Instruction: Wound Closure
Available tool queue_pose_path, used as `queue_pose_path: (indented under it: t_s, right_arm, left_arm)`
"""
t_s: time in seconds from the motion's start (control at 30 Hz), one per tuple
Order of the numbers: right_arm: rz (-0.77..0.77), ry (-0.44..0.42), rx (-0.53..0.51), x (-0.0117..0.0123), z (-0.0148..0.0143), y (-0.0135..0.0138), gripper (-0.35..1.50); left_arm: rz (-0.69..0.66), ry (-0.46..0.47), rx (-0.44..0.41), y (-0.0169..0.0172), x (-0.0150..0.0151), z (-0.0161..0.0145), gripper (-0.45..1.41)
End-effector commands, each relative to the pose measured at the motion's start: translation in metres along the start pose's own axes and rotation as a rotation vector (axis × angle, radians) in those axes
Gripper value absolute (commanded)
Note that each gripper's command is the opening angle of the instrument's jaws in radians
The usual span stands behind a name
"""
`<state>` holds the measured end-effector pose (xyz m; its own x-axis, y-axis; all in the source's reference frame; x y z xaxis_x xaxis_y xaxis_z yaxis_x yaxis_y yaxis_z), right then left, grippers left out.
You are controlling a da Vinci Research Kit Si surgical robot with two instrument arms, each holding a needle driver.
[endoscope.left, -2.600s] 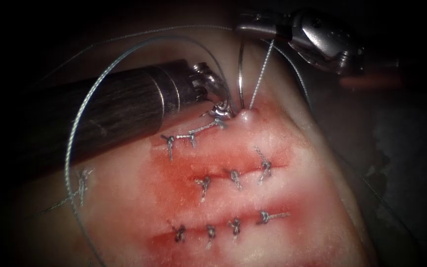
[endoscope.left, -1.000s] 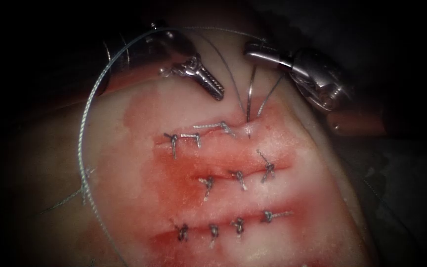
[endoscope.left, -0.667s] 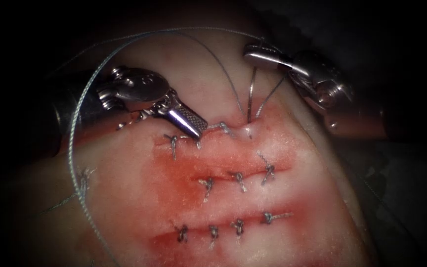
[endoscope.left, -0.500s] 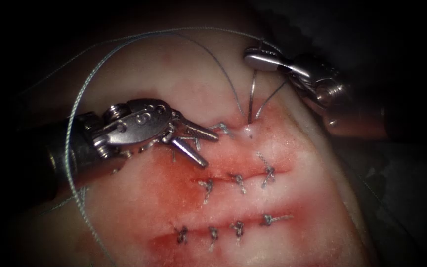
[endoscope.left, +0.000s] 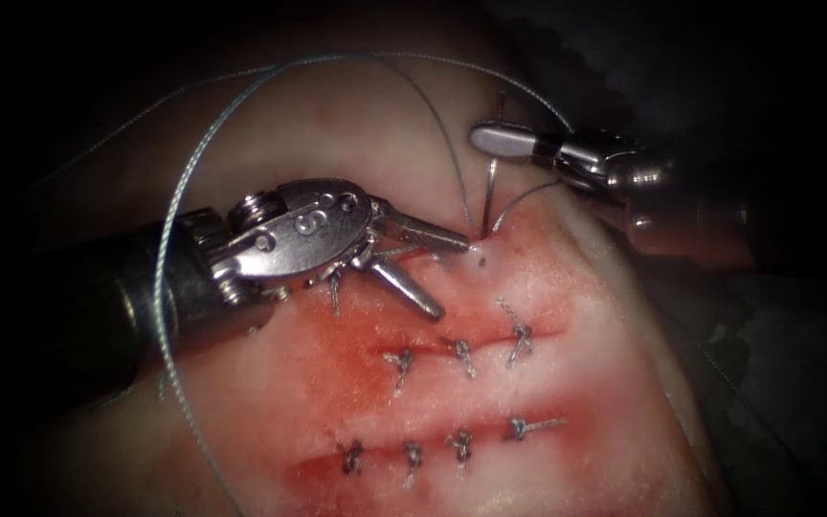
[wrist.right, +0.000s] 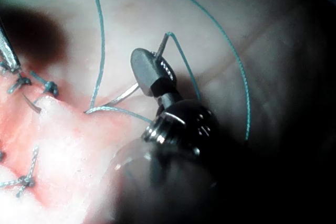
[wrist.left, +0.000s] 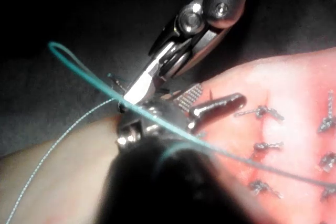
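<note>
1. R tool (endoscope.left: pixel 490 139) grips the needle (endoscope.left: pixel 483 196) near its tail end, jaws clamped on it; also seen in the right wrist view (wrist.right: pixel 149 72)
2. Needle runs down from the R tool into the tissue (endoscope.left: pixel 624 383) at the right end of the far cut (endoscope.left: pixel 476 251); its tip pokes out of the tissue in the right wrist view (wrist.right: pixel 32 104)
3. L tool (endoscope.left: pixel 428 273) has shifted slightly and sits w/ jaws spread, holding nothing; upper jaw tip just beside the needle's entry spot, lower jaw over the tissue nearer
4. Thread (endoscope.left: pixel 179 191) loops wide from the needle's tail, far and left around the L tool's shaft, then down the left side
5. Finished knots (endoscope.left: pixel 457 356) sit along the mid and near cuts; red fluid (endoscope.left: pixel 356 335) stains the tissue around them
</note>
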<state>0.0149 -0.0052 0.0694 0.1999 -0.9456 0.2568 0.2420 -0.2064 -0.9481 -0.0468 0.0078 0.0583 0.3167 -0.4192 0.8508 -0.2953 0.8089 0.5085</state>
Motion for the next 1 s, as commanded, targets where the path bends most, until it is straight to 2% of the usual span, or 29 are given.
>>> queue_pose_path:
  t_s: [0.03,0.47,0.57,0.77,0.87,0.93,0.97,1.0]
  right_arm:
    - [0.002,0.003,-0.006,-0.0002,0.0011,-0.0002,-0.35]
    - [0.173,-0.022,-0.058,0.0012,0.0017,0.0011,-0.35]
    - [0.199,-0.032,-0.071,0.0015,0.0017,0.0014,-0.35]
    - [0.2,-0.036,-0.075,0.0015,0.0018,0.0015,-0.35]
    - [0.201,-0.039,-0.079,0.0015,0.0018,0.0016,-0.35]
    - [0.202,-0.039,-0.079,0.0016,0.0019,0.0017,-0.35]
    - [0.202,-0.04,-0.079,0.0016,0.0019,0.0018,-0.35]
    - [0.203,-0.044,-0.083,0.0016,0.0019,0.0018,-0.35]
  left_arm:
    - [0.004,-0.001,-0.004,0.0011,-0.0006,0.0,0.56]
    - [-0.004,-0.005,-0.038,0.0017,-0.0007,0.0004,0.58]
    - [-0.005,0.007,-0.054,0.0019,-0.0004,0.0008,0.48]
    - [0.004,0.043,-0.083,0.002,0.001,0.0021,0.14]
    - [0.009,0.058,-0.091,0.0021,0.0016,0.0025,0.19]
    - [0.011,0.06,-0.094,0.0023,0.0021,0.0027,0.16]
    - [0.012,0.061,-0.095,0.0023,0.0023,0.0027,0.06]
    - [0.008,0.067,-0.1,0.0024,0.0024,0.0028,-0.2]
